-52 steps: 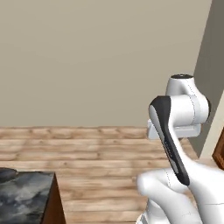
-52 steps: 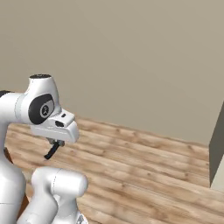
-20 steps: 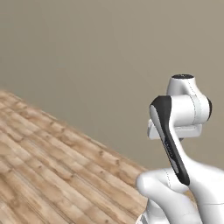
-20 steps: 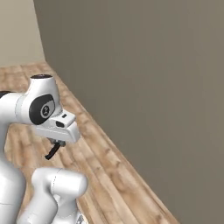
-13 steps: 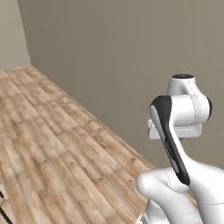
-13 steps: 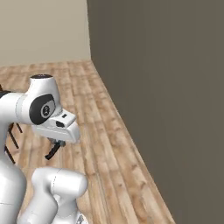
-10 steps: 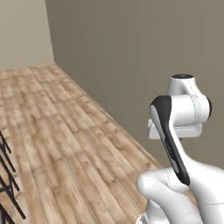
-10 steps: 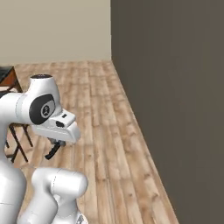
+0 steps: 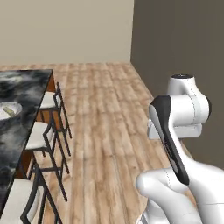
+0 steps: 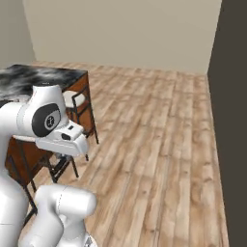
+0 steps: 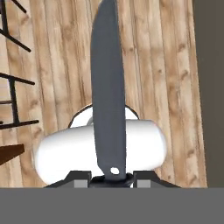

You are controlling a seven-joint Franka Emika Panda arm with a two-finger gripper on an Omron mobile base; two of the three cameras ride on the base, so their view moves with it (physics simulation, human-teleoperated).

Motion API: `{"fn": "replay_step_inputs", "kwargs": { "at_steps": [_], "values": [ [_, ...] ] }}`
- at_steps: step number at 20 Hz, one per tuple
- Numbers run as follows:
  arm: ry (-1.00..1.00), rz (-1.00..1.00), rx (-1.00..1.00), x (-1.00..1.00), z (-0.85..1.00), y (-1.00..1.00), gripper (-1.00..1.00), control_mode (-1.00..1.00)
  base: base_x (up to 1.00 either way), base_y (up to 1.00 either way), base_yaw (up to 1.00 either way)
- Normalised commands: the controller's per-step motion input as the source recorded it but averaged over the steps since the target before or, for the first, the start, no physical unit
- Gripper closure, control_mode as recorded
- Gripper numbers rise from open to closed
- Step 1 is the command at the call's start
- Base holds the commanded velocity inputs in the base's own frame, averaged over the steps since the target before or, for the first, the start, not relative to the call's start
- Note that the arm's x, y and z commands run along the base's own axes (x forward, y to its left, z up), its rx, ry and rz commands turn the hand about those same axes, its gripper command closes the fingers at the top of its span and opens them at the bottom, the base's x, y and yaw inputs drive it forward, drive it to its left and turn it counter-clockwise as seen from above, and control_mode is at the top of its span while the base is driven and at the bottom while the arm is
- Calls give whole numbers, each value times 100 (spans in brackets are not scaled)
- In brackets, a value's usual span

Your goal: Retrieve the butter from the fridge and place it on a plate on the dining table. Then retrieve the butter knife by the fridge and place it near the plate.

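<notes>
Grey blade: the butter knife fills the middle of the hand view, dull grey, tip pointing away from the hand, handle end with its small hole sitting right down at the fingers.
Grip: the gripper is closed tight on the knife's handle end, fingers pinched in against it, nothing else in hold.
Marbled top: the dining table runs along the left edge of the left base view, black-and-grey, with dark-framed stools tucked in beside it.
Plate: the plate sits on the table, near the table's far end, a pale sliver lying in it. Looks like the butter, too small to swear to.
Arm: folded up close over the base, well apart from the table, out over the wooden floor.
Done, by my read: butter leg looks finished, knife is picked up.
Left: close in on the table, reach out, set the knife down on the marble just beside the plate, let go.
</notes>
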Motion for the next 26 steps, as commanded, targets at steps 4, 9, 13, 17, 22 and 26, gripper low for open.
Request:
{"fn": "replay_step_inputs", "kwargs": {
  "at_steps": [4, 9, 13, 17, 22, 26],
  "values": [
    [0, 0, 0, 0, 0, 0, 100, 100, 50, -13, 66],
    [0, 0, 0, 0, 0, 0, 100, 100, 34, -36, 63],
    [0, 0, 0, 0, 0, 0, 100, 100, 25, -37, 63],
    [0, 0, 0, 0, 0, 0, 100, 100, 17, -40, 64],
    [0, 0, 0, 0, 0, 0, 100, 100, 7, -55, 63],
    [0, 0, 0, 0, 0, 0, 100, 100, 0, -69, 59]
  ]
}}
